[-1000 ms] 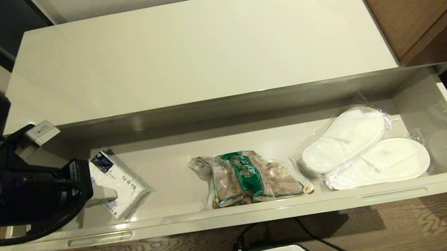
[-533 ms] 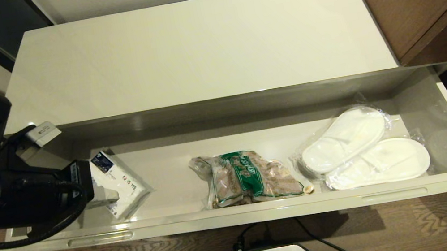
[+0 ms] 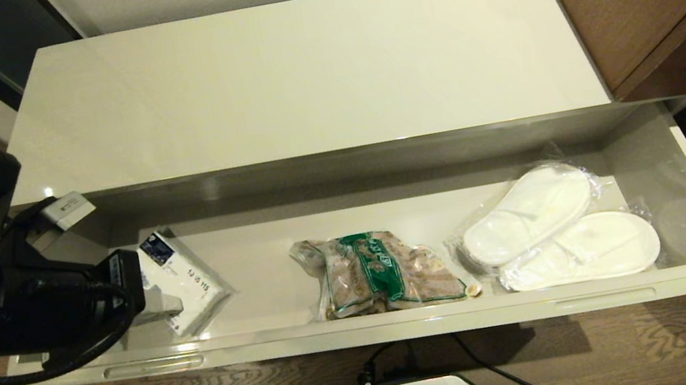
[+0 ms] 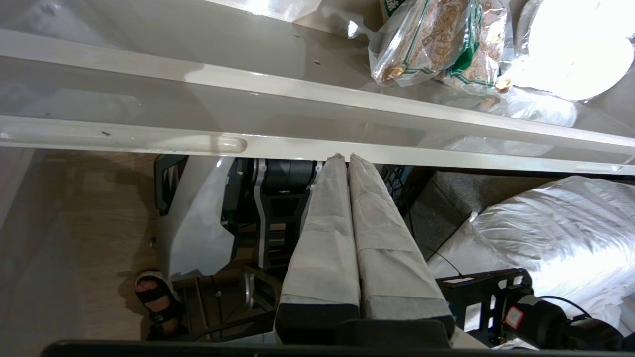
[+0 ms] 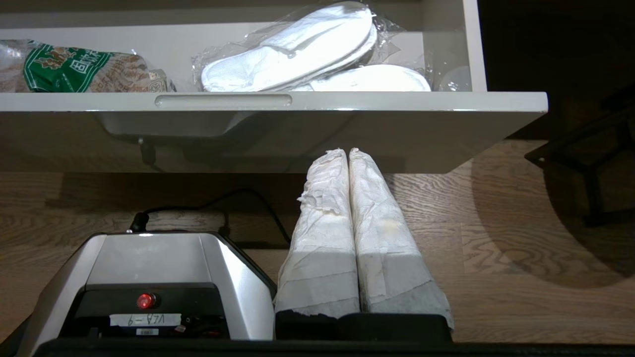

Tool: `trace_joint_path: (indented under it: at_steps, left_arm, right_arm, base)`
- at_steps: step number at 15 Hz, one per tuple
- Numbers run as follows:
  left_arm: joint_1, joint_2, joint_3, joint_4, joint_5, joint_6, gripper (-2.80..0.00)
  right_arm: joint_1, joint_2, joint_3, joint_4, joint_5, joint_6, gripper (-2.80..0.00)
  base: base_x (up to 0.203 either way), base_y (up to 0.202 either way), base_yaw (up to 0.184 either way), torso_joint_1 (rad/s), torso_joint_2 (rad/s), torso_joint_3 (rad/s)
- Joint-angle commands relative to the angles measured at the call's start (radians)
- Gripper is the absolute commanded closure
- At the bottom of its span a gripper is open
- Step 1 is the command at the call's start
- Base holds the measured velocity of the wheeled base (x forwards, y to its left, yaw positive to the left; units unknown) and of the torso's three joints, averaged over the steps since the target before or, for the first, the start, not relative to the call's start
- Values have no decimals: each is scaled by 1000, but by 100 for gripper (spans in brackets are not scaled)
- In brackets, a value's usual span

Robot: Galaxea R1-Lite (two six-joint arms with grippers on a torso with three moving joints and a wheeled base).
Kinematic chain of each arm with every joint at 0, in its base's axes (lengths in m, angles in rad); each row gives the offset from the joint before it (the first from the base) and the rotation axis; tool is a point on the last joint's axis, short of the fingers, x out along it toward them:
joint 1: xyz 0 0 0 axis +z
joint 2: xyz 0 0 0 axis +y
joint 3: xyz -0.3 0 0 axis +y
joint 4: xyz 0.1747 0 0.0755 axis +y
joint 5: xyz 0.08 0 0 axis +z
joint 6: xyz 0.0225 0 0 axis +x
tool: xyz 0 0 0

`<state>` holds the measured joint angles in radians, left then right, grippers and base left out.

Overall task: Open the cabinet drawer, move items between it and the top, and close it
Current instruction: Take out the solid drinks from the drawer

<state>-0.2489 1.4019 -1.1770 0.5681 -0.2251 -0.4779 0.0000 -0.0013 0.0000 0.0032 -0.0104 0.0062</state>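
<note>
The left gripper (image 4: 345, 157) is sitting with its two padded fingers (image 4: 325, 233) pressed together, holding nothing. Its tips are pointing at the front rim of the drawer (image 3: 380, 331), close under it in the left wrist view; I cannot tell if they are touching it. In the head view the left arm is hanging over the left end of the drawer, just beside a white pack of tissues (image 3: 185, 288).

The right gripper (image 5: 347, 151) is also squeezed together and empty. It is waiting low, over the wood floor (image 5: 521, 248), in front of the right part of the drawer.

The drawer is standing pulled out. The bag (image 3: 388, 272) is lying flat on the drawer floor, near the middle and close to the front rim. White slippers (image 3: 558, 229) in clear wrap are lying just to its right. The top (image 3: 295, 75) behind the drawer is showing nothing on it.

The bag is looking light and soft. The clear plastic is probably slippery, and it is going to sag and fold when it is lifted. The brown lumps inside may be crumbly, so a hard squeeze could be breaking them. A good place to grab is looking like the middle, across the green band, so both ends are hanging evenly. The loose crinkly end near the tissues is another place to pinch, but then the whole bag could be swinging
</note>
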Motion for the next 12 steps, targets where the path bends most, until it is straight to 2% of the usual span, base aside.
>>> trace_joint_path:
  at_steps: [1,12]
  left_arm:
    - [0,-2,2,3,-2,-4,0]
    - [0,-14,19,3,-2,-5,0]
  right_arm:
    - [0,-13,3,0,0,0,0]
    - [0,-14,3,0,0,0,0]
  base:
    - [0,0,0,0,0,0]
    - [0,0,0,0,0,0]
